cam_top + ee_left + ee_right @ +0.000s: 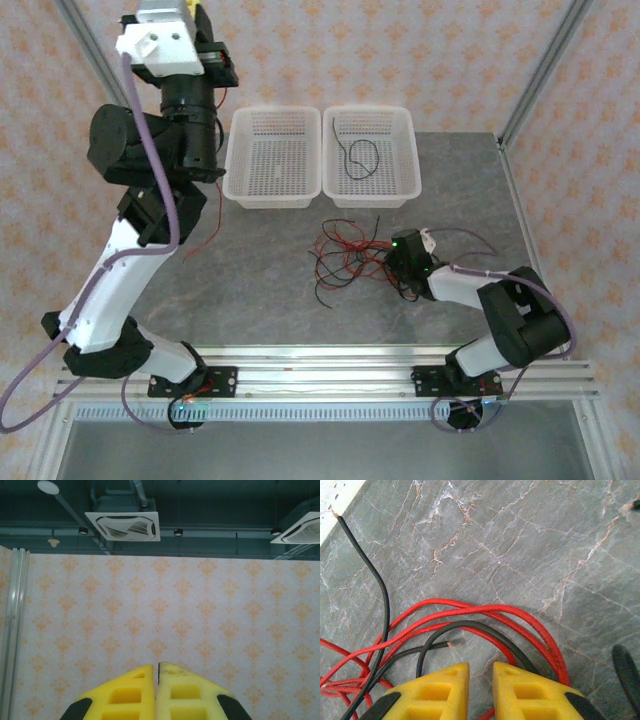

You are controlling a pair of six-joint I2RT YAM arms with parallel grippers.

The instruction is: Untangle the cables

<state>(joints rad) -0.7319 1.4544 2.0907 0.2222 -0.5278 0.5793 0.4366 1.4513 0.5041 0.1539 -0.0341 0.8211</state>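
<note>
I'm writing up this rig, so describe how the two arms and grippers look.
The left arm and right arm have white shells between black joints, each trailed by a lilac-grey cable. The left gripper and right gripper have yellow fingers with rectangular recesses and black bases. A green light glows on the right wrist.

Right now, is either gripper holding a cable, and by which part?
One cable looks held. The left gripper is shut on a red cable; the right gripper sits open at the tangled cables, not clamped.
</note>
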